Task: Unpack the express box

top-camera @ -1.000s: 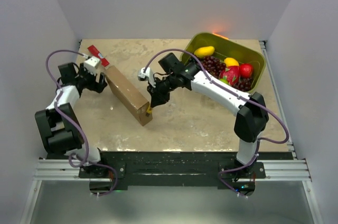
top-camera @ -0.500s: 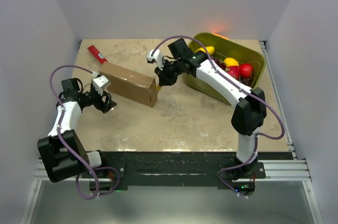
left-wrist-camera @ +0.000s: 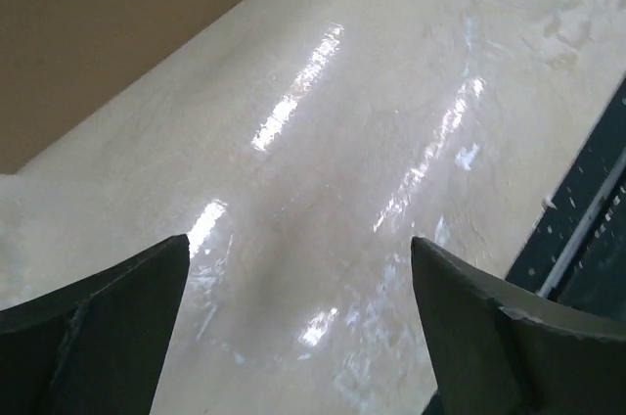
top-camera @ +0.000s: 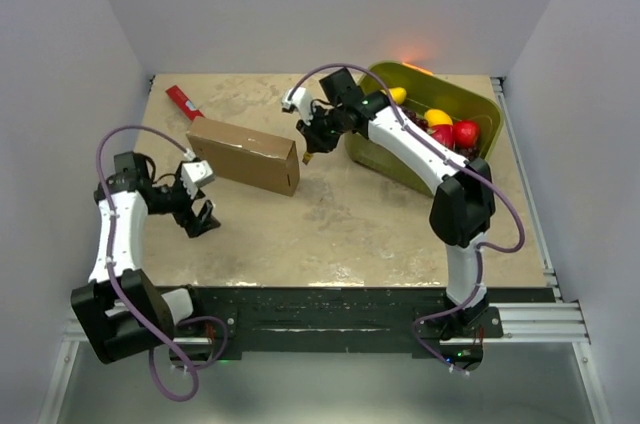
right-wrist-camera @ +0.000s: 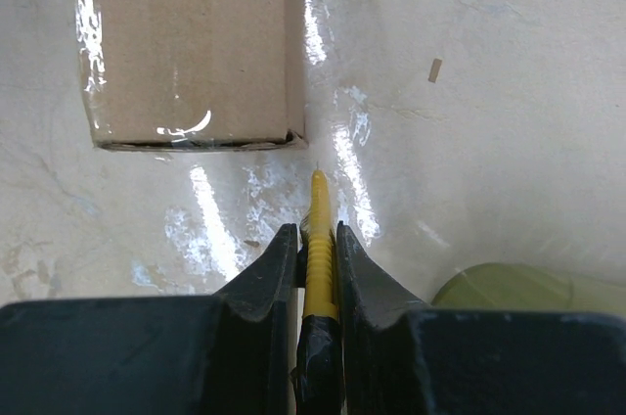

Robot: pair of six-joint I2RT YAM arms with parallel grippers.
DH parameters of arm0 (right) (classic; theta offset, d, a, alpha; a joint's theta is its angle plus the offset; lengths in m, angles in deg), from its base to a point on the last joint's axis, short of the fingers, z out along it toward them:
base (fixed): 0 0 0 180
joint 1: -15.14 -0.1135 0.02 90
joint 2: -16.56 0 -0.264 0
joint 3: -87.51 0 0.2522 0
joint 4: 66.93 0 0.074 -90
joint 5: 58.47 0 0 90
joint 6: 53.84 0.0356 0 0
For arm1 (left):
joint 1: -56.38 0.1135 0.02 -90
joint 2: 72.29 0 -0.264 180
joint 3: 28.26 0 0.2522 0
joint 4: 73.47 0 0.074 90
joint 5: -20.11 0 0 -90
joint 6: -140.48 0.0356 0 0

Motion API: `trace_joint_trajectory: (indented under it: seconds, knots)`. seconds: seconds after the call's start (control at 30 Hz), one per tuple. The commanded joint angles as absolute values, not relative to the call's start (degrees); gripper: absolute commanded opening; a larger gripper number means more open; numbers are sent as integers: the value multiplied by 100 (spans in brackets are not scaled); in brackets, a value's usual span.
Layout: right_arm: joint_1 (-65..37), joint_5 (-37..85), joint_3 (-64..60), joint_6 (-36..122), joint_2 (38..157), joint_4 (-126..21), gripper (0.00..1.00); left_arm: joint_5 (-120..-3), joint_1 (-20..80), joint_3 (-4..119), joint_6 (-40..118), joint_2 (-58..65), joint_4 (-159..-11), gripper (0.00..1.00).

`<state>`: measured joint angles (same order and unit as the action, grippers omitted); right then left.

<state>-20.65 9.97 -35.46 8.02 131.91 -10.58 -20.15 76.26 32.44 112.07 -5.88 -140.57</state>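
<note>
Jaws of the left gripper [top-camera: 203, 216] stood wide and empty over the table [top-camera: 350, 234], near the box [top-camera: 243, 156], which lay closed and flat mid-left. The right gripper [top-camera: 307, 147] pinched a yellow tool [right-wrist-camera: 318, 205] just off its right end. The cardboard looked light and stiff, with a glossy skin likely to slip, so it was best steadied by its long sides.

Plain white walls [top-camera: 300, 4] enclose a glossy beige marbled tabletop [top-camera: 380, 234].
</note>
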Motion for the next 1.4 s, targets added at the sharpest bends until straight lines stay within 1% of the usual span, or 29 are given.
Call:
trace_joint_trajectory:
  seconds: [0.0, 0.03, 0.13, 0.17, 0.2, 0.3, 0.5, 0.63, 0.73, 0.77, 0.97, 1.27, 1.33, 1.37]
  knots:
    - [-1879, 1158, -3577, 803, 12661, -1134, 0, -1620, 7651, 5032, 12881, -410, -16261, 100]
    - [-1800, 1132, -3480, 838, 12434, -1151, 0, -1375, 7642, 5732, 12801, -365, -16255, 100]
    - [-1694, 1000, -3102, 1014, 12046, -1213, 0, -1092, 7511, 6702, 12758, -163, -15985, 100]
    - [-1624, 947, -2954, 1040, 11949, -1222, 0, -1222, 7371, 6854, 12374, -93, -15748, 100]
    - [-1589, 912, -2900, 1084, 11878, -1230, 0, -1371, 6986, 6995, 12361, 99, -15476, 100]
    - [-1501, 806, -2733, 1146, 11623, -1222, 0, -1654, 6518, 7452, 12800, 626, -15517, 100]
    - [-1369, 727, -2408, 1207, 11166, -1309, 0, -1970, 5964, 8453, 13205, 1761, -15658, 100]
    - [-1307, 718, -2030, 1251, 10824, -1353, 0, -2233, 5717, 8701, 13397, 2070, -15587, 100]
    - [-1298, 683, -1837, 1295, 10639, -1353, 0, -2391, 5690, 8859, 13810, 2342, -15929, 100]
    - [-1298, 683, -1792, 1304, 10603, -1353, 0, -2418, 5525, 8929, 13959, 2543, -16217, 100]
    - [-1254, 701, -1704, 1295, 10498, -1336, 0, -2603, 5313, 9000, 13908, 2956, -16264, 100]
    - [-1140, 639, -1678, 1322, 10471, -1283, 0, -2831, 5146, 9597, 13644, 3766, -16255, 100]
    - [-1140, 613, -1643, 1322, 10462, -1283, 0, -2901, 5146, 9677, 13574, 3889, -16255, 99]
    - [-1140, 561, -1634, 1296, 10462, -1248, 0, -2919, 5146, 9694, 13556, 3898, -16264, 97]
